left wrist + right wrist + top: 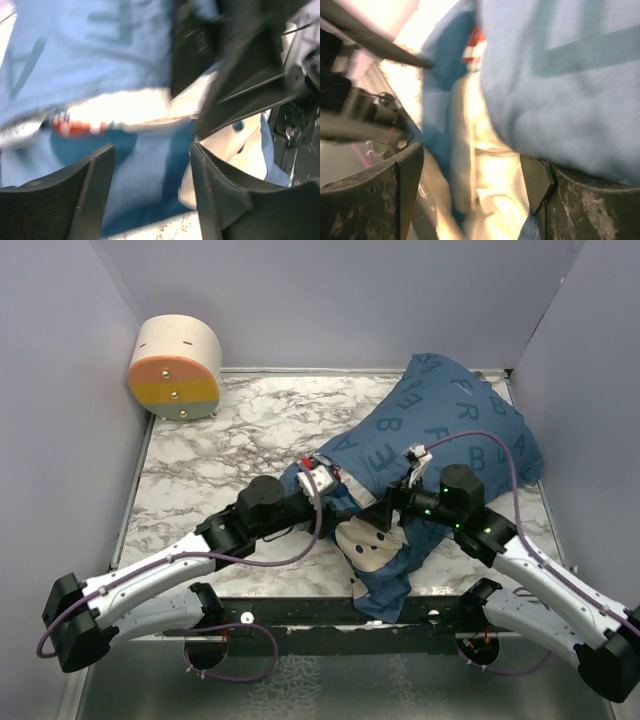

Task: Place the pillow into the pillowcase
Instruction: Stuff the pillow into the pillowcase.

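Note:
The dark blue pillowcase, printed with darker blue letters, lies bulging on a diagonal from the back right to the front middle. Its loose end with a cream mouse face hangs over the table's near edge. The pillow is mostly hidden inside it. A white strip of pillow with a red label shows in the left wrist view. My left gripper stands open over blue cloth on the bundle's left side. My right gripper is open too, with cream and blue folds between its fingers.
A round cream, orange and teal box sits at the back left corner. Grey walls close in the marble table on three sides. A black rail runs along the near edge between the arm bases.

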Robot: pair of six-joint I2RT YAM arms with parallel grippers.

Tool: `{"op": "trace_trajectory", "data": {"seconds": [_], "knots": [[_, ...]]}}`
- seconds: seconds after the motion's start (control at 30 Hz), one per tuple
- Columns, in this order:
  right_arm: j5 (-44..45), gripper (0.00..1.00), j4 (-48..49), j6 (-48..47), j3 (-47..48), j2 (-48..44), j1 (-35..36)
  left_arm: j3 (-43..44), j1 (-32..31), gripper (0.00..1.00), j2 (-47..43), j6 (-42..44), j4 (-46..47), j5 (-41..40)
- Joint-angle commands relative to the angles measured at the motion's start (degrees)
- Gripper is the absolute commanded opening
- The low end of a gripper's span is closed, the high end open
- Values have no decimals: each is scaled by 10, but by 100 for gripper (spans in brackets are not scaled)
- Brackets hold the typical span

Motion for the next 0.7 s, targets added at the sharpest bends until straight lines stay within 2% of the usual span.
{"op": "trace_trajectory", "data": {"seconds": [0.0,0.17,0.3,0.4,0.43,0.5,0.57,0.67], "knots": [[31,79,-89,-60,90,-64,-5,-48,27,67,-126,-167,52,-100],[11,79,-94,-93,157,-49,-4,-68,33,68,-236,-295,6,-103],[1,77,-120,-125,179,-21,-5,-80,34,64,-260,-373,-23,-100],[4,68,-157,-133,189,-1,-4,-77,34,61,-236,-414,-35,-89],[17,63,-169,-133,189,7,-4,-77,34,61,-221,-427,-33,-85],[56,60,-193,-128,185,24,-4,-67,34,60,-179,-451,-31,-78],[97,54,-219,-124,185,49,-4,-55,34,62,-135,-470,-32,-79],[136,45,-225,-108,172,86,-4,-38,36,70,-63,-496,-27,-99]]}}
